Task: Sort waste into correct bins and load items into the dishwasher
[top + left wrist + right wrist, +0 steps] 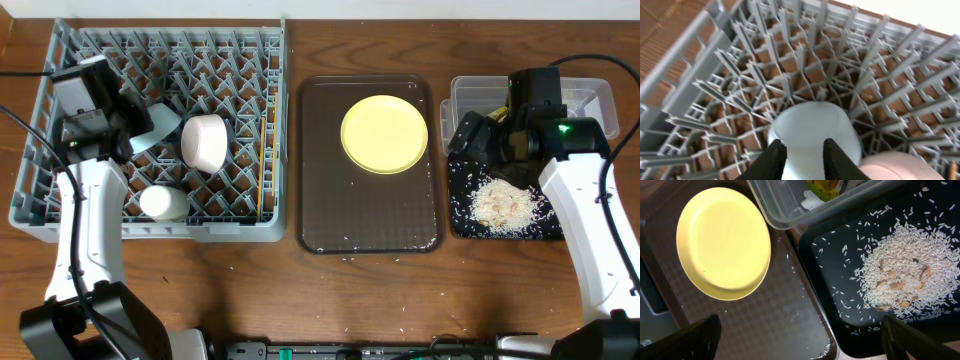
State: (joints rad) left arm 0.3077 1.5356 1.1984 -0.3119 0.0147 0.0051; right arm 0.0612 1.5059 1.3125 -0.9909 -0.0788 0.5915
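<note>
Two grippers, two very different states. Your left gripper [804, 146] hangs over the grey dish rack [40, 215]. Its black fingers [774, 160] are set narrowly apart right at the light-blue bowl [812, 125]. The bowl's pale wall shows in the gap, but you cannot tell from these views whether the pads pinch it or only sit against it. That bowl lies tipped among the pegs in the rack's left half. Just beside it on the right is the white bowl [205, 141], tipped on its side. Nearer the robot's edge of the rack you have the small white cup [163, 203]. The thin brown chopsticks [265, 165] run along the rack's right wall.

Your right gripper [800, 325] stands wide open with nothing between its jaws. It hovers where the dark-brown serving tray [765, 330] meets the shallow black tray [835, 305]. The round yellow plate [722, 242] sits alone on the serving tray's far half, with a few stray grains scattered near it. Most of the rice [902, 270] is heaped in the black tray, with some brownish bits mixed in. Just behind that tray is the clear tub [775, 210], which holds the green-and-orange wrapper [827, 186] and a white scrap [812, 201] beside it.
</note>
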